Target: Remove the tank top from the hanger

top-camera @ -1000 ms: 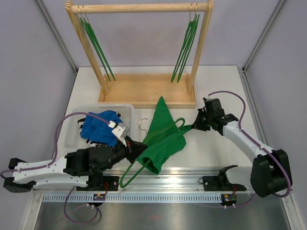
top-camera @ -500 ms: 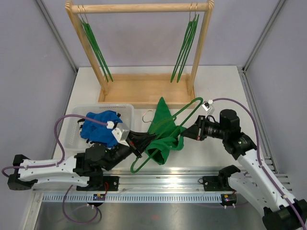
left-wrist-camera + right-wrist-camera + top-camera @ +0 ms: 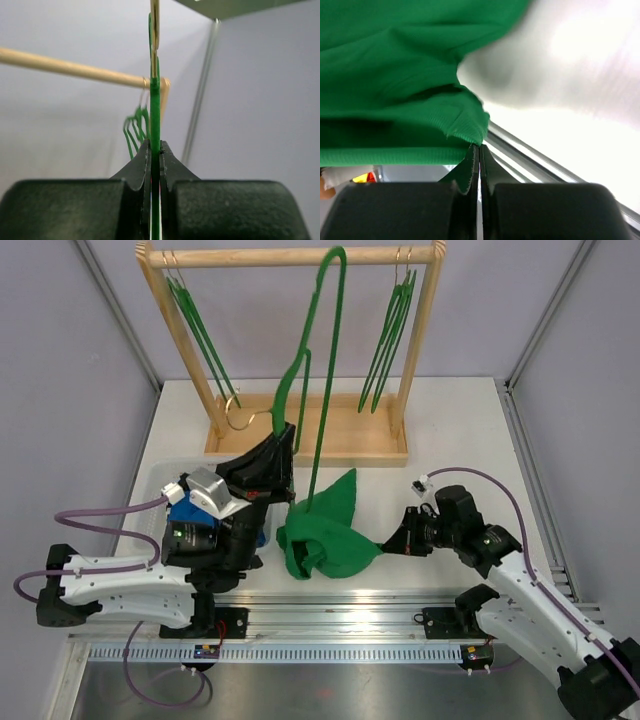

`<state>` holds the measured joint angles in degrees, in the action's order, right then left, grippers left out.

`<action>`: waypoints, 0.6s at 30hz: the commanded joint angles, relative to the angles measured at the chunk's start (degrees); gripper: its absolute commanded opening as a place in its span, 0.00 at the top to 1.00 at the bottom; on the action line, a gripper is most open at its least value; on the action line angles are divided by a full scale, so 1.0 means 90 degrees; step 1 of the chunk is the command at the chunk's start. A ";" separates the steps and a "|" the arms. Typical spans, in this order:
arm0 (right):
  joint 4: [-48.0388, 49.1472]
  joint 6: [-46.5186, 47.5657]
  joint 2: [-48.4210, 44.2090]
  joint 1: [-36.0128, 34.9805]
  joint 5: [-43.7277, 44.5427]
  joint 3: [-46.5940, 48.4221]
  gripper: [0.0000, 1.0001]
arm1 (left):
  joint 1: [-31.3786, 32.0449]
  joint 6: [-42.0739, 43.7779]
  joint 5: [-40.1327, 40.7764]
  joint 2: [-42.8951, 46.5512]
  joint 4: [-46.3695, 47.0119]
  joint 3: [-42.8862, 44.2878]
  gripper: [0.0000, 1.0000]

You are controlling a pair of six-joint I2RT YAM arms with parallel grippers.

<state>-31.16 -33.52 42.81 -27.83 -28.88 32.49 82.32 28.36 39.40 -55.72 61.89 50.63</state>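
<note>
We see a green hanger (image 3: 329, 370) standing nearly upright, pinched edge-on between the closed jaws of the left gripper (image 3: 283, 440). In the top view its long axis runs from the tabletop (image 3: 450, 440) to the top rail of the wooden rack (image 3: 290, 256). Its metal hook (image 3: 236, 421) points left.

The green tank top (image 3: 325, 545) lies bunched on the tabletop between the two arms, in front of the rack's base. Its long axis runs near to far, leaning slightly right, and its narrow end points toward the rack. The hanger's lower end meets the cloth's upper left edge; we cannot tell whether it is still threaded through.

The right gripper (image 3: 395, 543) sits low over the tabletop, jaws closed on the tank top's right hem. A basket (image 3: 160, 490) of blue cloth sits behind the left arm.
</note>
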 commanded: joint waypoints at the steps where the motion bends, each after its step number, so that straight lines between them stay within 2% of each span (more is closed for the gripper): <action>1: 0.0209 -0.0133 0.0243 -0.0101 0.0660 -0.0230 1.00 | -0.0143 0.1252 -0.0041 -0.0283 0.2342 0.0818 1.00; 2: 0.0229 -0.0172 0.0292 -0.0101 0.0748 -0.0270 1.00 | -0.0182 0.1340 0.0084 -0.0322 0.2217 0.0984 1.00; 3: 0.0239 -0.0172 0.0312 -0.0091 0.0806 -0.0290 1.00 | -0.0279 0.1186 0.0211 -0.0312 0.1432 0.1450 1.00; 5: 0.0200 -0.0279 0.0254 -0.0091 0.0972 -0.0232 1.00 | -0.0387 0.0728 0.0339 -0.0196 0.0249 0.1785 1.00; 6: 0.0181 -0.0299 0.0108 -0.0091 0.1118 -0.0173 1.00 | -0.0397 0.0330 0.0349 -0.0118 -0.0695 0.1844 1.00; 8: 0.0268 -0.0357 -0.0107 -0.0091 0.1090 -0.0017 1.00 | -0.0397 0.0014 0.0524 0.0078 -0.1268 0.1816 1.00; 10: 0.0278 -0.0368 -0.0361 -0.0101 0.1120 0.0276 1.00 | -0.0397 -0.0522 0.1119 0.0204 -0.2253 0.1845 1.00; 11: 0.0269 -0.0310 -0.0410 -0.0091 0.1090 0.0373 1.00 | -0.0397 -0.0717 0.1372 0.0234 -0.3147 0.1864 1.00; 13: 0.0172 -0.0193 -0.0362 -0.0091 0.0808 0.0802 1.00 | -0.0397 -0.1605 0.1472 0.0283 -0.4341 0.1981 1.00; 14: 0.0094 -0.0018 -0.0313 -0.0091 0.0710 0.0968 1.00 | -0.0397 -0.1908 0.1675 0.0206 -0.5536 0.2272 1.00; 18: -0.0931 0.0510 -0.0089 -0.0101 0.1615 0.2255 1.00 | -0.0397 -0.3421 0.2184 -0.0175 -0.7761 0.2947 1.00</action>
<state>-34.76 -33.45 41.32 -28.40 -19.90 44.21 78.78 11.33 52.95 -54.39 15.33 72.29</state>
